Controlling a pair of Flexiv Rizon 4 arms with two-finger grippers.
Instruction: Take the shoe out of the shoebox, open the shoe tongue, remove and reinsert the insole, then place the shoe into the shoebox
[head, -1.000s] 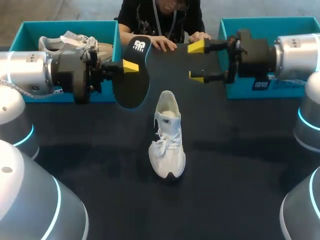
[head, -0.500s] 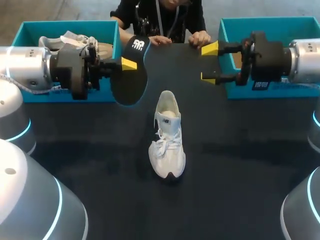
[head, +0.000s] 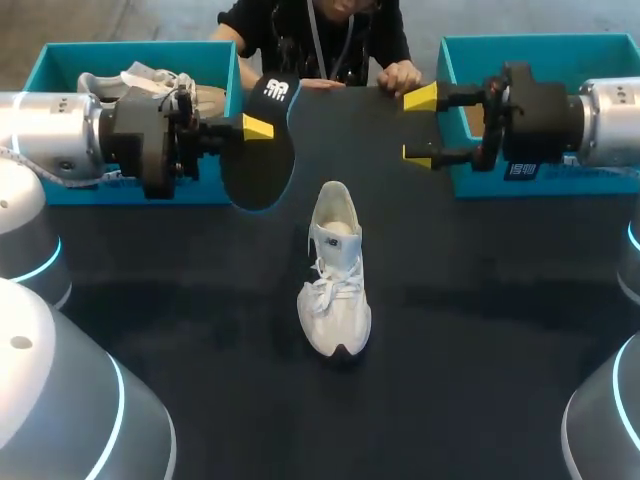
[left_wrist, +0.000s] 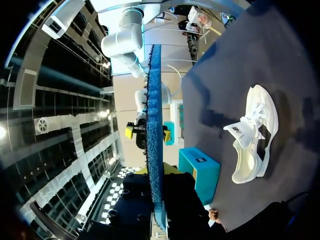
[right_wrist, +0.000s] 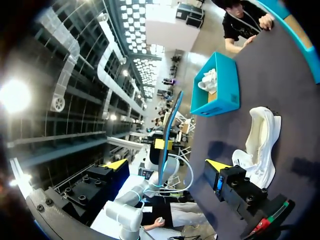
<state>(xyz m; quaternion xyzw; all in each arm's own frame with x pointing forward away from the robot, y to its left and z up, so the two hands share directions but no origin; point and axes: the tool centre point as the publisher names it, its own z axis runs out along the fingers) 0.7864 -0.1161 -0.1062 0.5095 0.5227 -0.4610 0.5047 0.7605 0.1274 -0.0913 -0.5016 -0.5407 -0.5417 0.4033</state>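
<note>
In the head view, the white lace-up sneaker (head: 335, 280) stands upright in the middle of the dark tabletop (head: 480, 330). Its toe points toward the robot, and it is well apart from both boxes. Its dark foam insole (head: 262, 165) is out of the shoe and held in the air, clamped along one long edge by the left gripper (head: 258, 130). I judge it is carried high and broadside so that its lower end can be tipped into the gaping collar.

The right gripper (head: 420, 125) hovers in front of the right-hand teal shoebox (head: 540, 42) with its fingers spread on nothing, probably ready to steady the sneaker. The left-hand teal shoebox (head: 140, 48) holds a second pale shoe (head: 150, 85). A person's hand (head: 400, 75) rests on the tabletop's far edge.

The left wrist view shows the pinch, which the head view hides because the insole covers one fingertip there. Here the insole is seen edge-on, a thin strip rising straight out from between this gripper's fingers. The sneaker sits off to one side, showing a dark tongue label. The other gripper faces in from beyond the strip.

The right wrist view confirms that its own yellow tips stand wide apart with only air between them. The insole is edge-on ahead, the sneaker is below and beside it, and the second shoe lies inside its box.
</note>
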